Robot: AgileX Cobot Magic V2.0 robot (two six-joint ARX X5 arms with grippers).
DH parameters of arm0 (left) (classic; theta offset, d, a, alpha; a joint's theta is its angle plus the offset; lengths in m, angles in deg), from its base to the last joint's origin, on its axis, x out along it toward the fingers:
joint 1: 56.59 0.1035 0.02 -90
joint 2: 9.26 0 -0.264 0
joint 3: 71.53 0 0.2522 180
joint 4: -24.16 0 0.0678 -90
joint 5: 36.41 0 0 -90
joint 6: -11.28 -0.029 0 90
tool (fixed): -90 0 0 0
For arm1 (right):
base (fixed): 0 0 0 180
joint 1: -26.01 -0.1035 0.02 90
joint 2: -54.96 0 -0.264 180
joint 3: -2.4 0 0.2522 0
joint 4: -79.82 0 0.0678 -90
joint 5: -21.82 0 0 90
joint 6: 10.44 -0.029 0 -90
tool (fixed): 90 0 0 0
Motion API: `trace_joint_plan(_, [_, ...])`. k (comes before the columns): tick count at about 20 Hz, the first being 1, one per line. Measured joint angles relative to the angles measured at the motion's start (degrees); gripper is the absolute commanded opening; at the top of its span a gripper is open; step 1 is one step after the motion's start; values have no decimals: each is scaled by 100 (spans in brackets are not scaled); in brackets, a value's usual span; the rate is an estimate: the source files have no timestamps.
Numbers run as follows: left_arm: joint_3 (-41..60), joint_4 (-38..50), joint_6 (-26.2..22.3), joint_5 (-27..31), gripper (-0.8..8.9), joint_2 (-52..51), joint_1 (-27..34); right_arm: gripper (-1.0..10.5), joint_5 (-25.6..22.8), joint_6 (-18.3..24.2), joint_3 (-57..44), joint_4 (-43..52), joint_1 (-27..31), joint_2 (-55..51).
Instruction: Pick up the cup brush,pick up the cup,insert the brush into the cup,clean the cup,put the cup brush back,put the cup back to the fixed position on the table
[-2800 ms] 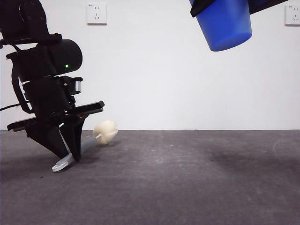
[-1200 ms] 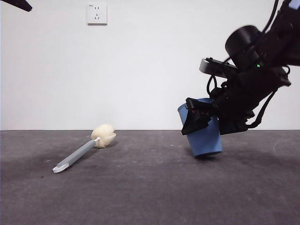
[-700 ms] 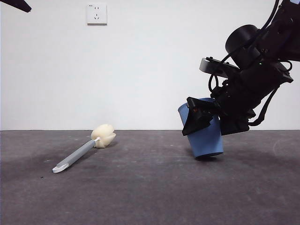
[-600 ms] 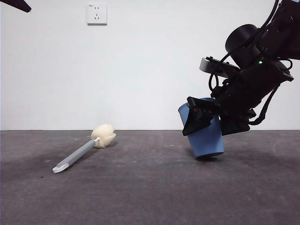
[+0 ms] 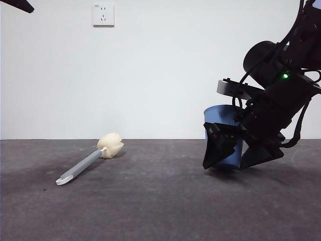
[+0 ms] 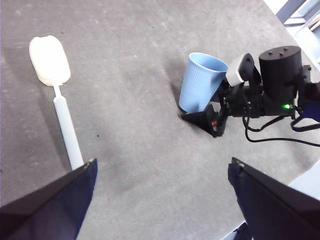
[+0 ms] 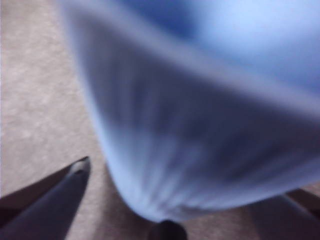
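Note:
The light blue ribbed cup (image 5: 223,118) stands upright on the dark grey table (image 5: 150,201) at the right. My right gripper (image 5: 228,163) is low around its base, jaws spread to either side and off its wall; the right wrist view shows the cup (image 7: 200,125) blurred, with a gap to the jaws. The cup brush (image 5: 83,165) lies flat at the left, cream sponge head (image 5: 111,145) towards the wall. My left gripper (image 6: 162,165) is open and empty high above the table, looking down on the brush (image 6: 65,125), the cup (image 6: 200,82) and the right gripper (image 6: 200,117).
A white wall with a socket (image 5: 103,15) runs behind the table. The left arm shows only as a black tip (image 5: 17,5) at the top left corner. Bare table lies between brush and cup.
The right gripper brought the cup down from high up, held it tilted on the table, then set it upright a little further right and opened. The left gripper left the brush and rose away.

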Motion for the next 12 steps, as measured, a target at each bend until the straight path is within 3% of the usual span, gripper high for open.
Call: trace_joint_plan(12, [0,-7,-15,15,436,0,0,509,0,111,96,-575,-4,-105])
